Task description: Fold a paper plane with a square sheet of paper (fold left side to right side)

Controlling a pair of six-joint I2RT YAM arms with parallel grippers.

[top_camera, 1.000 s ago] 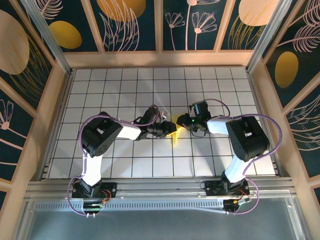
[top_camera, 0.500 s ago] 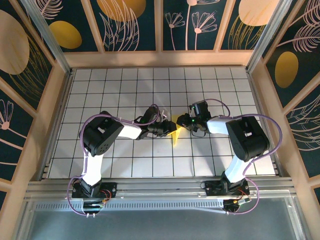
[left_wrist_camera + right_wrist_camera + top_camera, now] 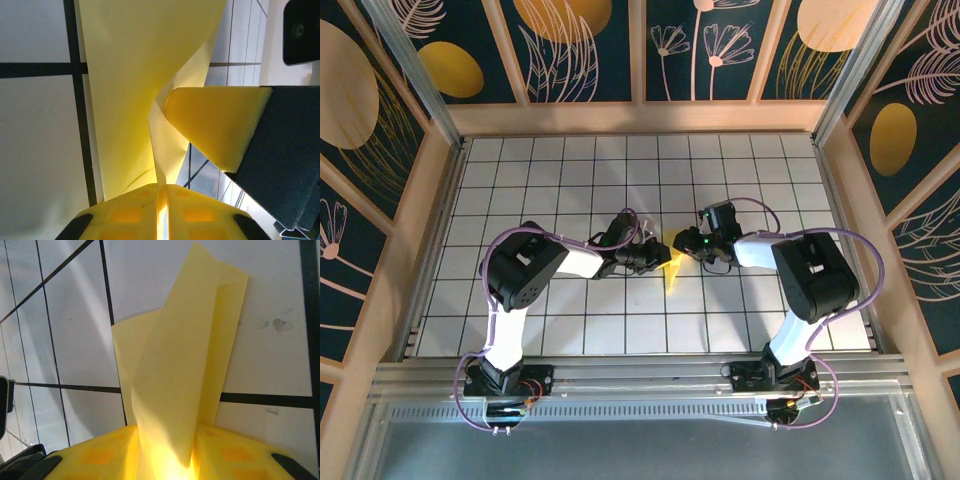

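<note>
Near edge: both arm bases, elbows bent in toward the middle of the bench. The claws meet nose to nose around mid-grid.

Left claw: jaws down to a slit, with a strip of the square sheet of paper pinched between its yellow pads.

Right claw: jaws part closed, and layers of the sheet run in between its pads. Looks like a hold, but I can't tell how firm.

The sheet sits between the two claws. It is lifted and curled off the tiles, not a flat square, and a narrow pointed end lies toward the near side. The right wrist view shows overlapping layers and one upright flap.

Step, as I judge it: mid-fold, with the left side being brought over to the right and the crease not yet pressed.

Next move calls for the left claw to carry its edge across, line it up with the right part and lay it flat. The right claw has to pin its side steady. Thin paper, so pulling the claws apart risks a slip or tear.

Far side: bare tiles, then dark wall panels with gold ovals.
</note>
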